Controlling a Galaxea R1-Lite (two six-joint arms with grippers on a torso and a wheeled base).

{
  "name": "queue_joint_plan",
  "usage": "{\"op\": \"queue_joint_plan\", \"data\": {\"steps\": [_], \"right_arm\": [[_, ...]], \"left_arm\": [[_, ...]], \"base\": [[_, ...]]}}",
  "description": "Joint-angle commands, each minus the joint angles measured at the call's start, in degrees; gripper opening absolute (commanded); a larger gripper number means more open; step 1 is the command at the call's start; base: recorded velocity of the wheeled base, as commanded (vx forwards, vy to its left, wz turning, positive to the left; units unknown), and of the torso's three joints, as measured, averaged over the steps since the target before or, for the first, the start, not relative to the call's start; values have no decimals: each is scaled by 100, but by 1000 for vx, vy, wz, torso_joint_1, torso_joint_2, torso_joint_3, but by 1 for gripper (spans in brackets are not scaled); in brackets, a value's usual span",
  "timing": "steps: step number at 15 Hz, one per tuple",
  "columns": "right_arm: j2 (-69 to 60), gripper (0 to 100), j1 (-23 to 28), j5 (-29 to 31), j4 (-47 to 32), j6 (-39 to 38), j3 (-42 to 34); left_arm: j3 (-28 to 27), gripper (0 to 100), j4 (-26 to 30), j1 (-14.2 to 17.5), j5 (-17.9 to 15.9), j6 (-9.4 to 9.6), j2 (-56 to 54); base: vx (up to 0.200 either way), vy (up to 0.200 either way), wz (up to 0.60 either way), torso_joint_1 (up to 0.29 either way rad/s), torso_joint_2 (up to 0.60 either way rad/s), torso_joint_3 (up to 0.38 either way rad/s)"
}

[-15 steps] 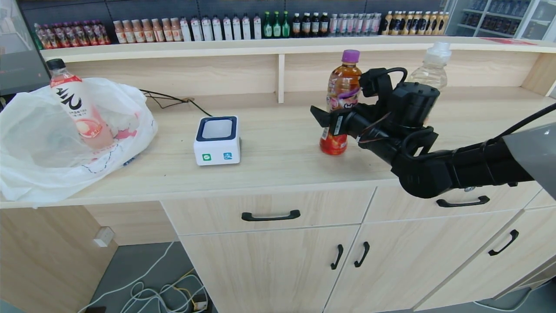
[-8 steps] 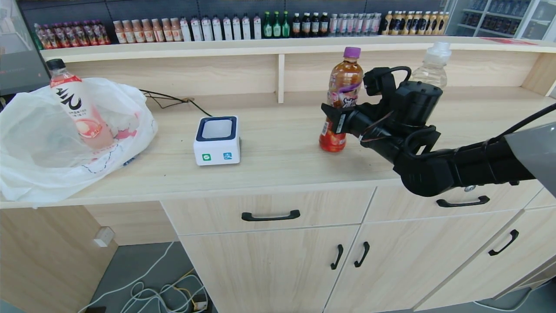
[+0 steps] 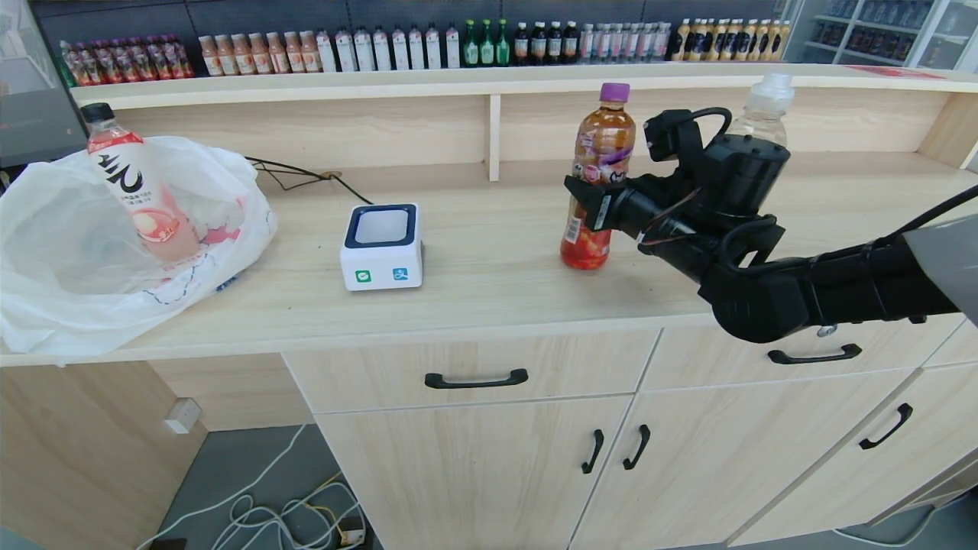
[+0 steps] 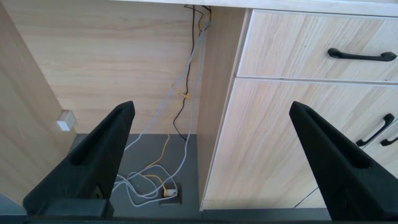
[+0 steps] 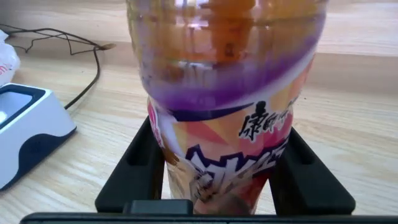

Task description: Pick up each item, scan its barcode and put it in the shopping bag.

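So the right gripper (image 3: 600, 205) has its pincer closed on the lower half of the tea bottle (image 3: 603, 145). The purple cap is up and one black finger (image 5: 134, 168) sits on each side of the label. The right wrist view shows the squeeze nicely.

The bottle is off to the right of the scanner (image 3: 381, 246), well apart from it and leaning just a touch. I honestly can't tell if its base is touching the counter (image 3: 489, 290) or hanging just above it.

My guess on the low side grip is that it leaves most of the label bare. A white patch that looks like the barcode faces the scanner's side. The scanner's window points up, so I'd expect the bottle has to be tipped over it.

The shopping bag (image 3: 69, 305) lies well to the left of the scanner with its mouth gaping open. The pink bottle (image 3: 137, 183) is already leaning inside, so that one looks done.

The clear bottle (image 3: 764, 114) stands farther right of the scanner than the tea one, at the back behind the arm. It's probably next in line.

The left gripper (image 4: 211, 109) is spread wide and holding nothing. It hangs below the scanner's level, facing the cabinet fronts, which looks like parking it out of the way.
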State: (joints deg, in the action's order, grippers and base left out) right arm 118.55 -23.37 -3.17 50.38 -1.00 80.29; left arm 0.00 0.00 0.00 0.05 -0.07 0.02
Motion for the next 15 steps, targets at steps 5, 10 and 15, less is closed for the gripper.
{"op": "queue_joint_plan", "data": {"steps": [5,10,15], "right_arm": [[-474,0,-10,-26,15,-155,-83],[-1502,0,-36,-114,7,-331,-962],[-2697,0,-229,-122,33,-436,-2316]], "left_arm": [[0,100,0,0,-5,-1,-2],[0,100,0,0,-5,-1,-2],[0,100,0,0,4,-1,-2]], "base": [[0,0,0,0,0,0],[0,0,0,0,0,0],[0,0,0,0,0,0]]}}
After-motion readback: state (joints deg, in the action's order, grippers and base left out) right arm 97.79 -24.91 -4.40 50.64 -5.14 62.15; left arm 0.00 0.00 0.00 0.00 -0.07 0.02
